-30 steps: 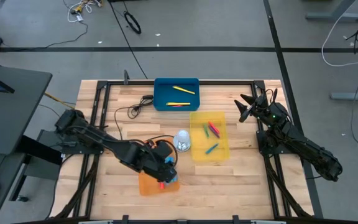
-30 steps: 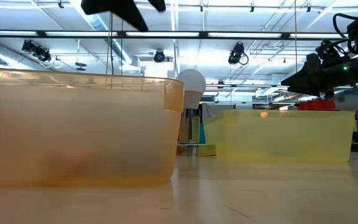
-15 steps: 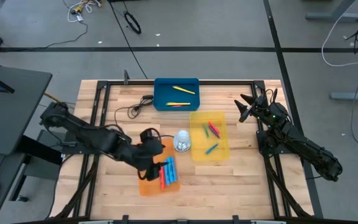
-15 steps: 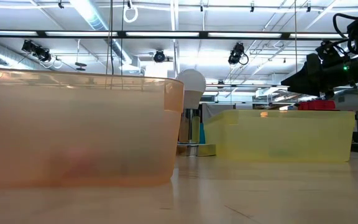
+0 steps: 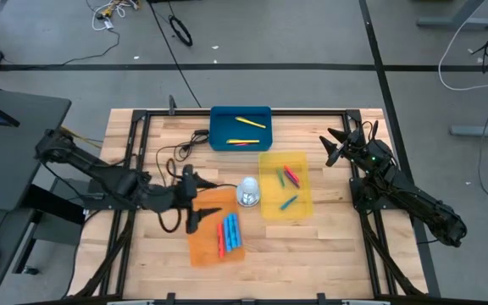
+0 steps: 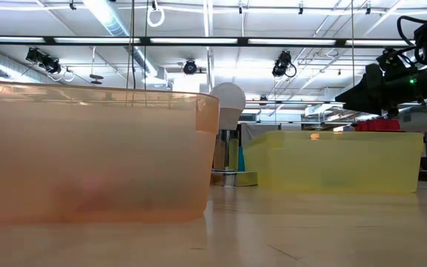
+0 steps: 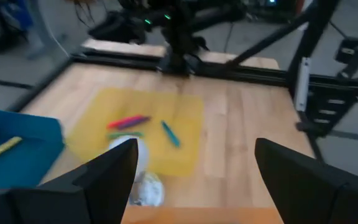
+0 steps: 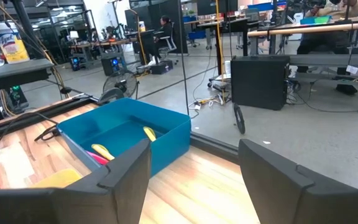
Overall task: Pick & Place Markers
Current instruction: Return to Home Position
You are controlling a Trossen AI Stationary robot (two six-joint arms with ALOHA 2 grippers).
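Left gripper (image 5: pixel 191 199) hangs over the wooden table (image 5: pixel 329 229) at the orange tray's (image 5: pixel 200 251) far left corner. Its fingers are spread wide and nothing is between them; the left wrist view shows the same empty gap.

Orange tray sits near the front edge, left of centre. Red and blue markers (image 5: pixel 226 235) lie side by side along its right half. In the low view its wall is too cloudy to make them out.

A black cable (image 5: pixel 180 151) lies on the table between the left arm and the blue tray (image 5: pixel 225 135). Blue tray is at the far edge and holds yellow markers (image 5: pixel 251 123) plus a pink one.

A white globe on a metal base (image 5: pixel 248 191) stands between the orange tray and the yellow tray (image 5: pixel 302 205), touching neither.

Yellow tray holds red, green and blue markers (image 5: pixel 289 177), loosely scattered.

Right gripper (image 5: pixel 330 146) waits near the table's right edge, well apart from the trays, fingers wide apart and empty.
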